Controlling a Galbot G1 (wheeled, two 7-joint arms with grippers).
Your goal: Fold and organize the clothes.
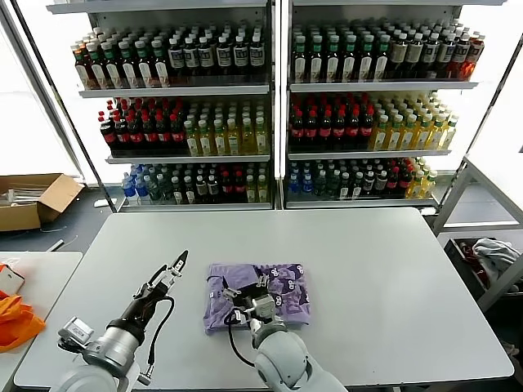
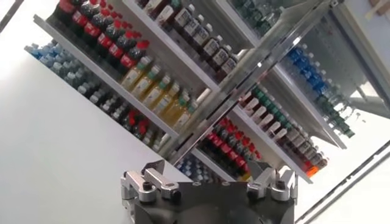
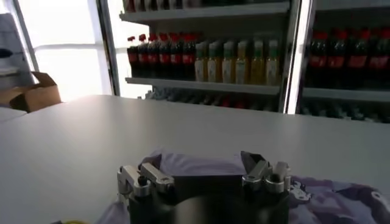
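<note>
The right gripper [image 1: 245,296] is set down on the near part of the folded lavender T-shirt [image 1: 282,287]; its fingers are spread and hold nothing. The left gripper [image 1: 174,268] is held above the table [image 1: 392,269], just left of the shirt and apart from it, its fingers spread and holding nothing. The shirt lies near the table's centre, towards the near edge. Shelves of bottles [image 1: 270,106] are seen beyond the far edge.

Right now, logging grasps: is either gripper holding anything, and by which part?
Left gripper holds nothing, raised beside the folded lavender cotton T-shirt. Right gripper sits over it, holding nothing.
</note>
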